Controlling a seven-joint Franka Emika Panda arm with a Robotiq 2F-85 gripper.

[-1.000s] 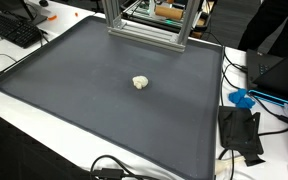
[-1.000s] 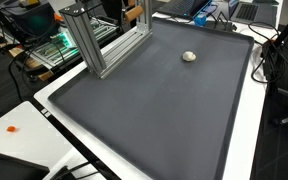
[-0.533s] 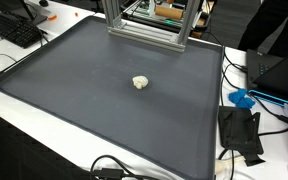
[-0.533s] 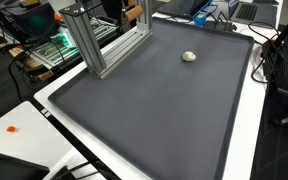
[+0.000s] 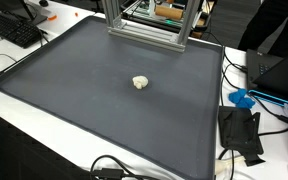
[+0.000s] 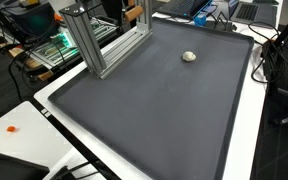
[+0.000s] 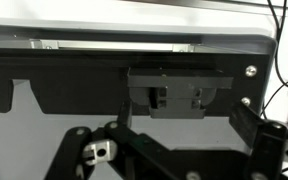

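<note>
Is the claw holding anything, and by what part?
Nothing is held. The gripper is open and empty; the small pale lump lies by itself on the dark mat.

Mat (image 5: pixel 84 115) open bar lump (image 5: pixel 140 82), alu frame (image 5: pixel 144 33)

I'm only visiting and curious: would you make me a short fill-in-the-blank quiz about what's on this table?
1. The small pale lump lies on a dark ___ mat.
2. Beyond the mat stands a frame made of ___.
3. Beside the mat, on the white table, lies a bright ___ object.
Missing words: grey; metal; blue.
</note>
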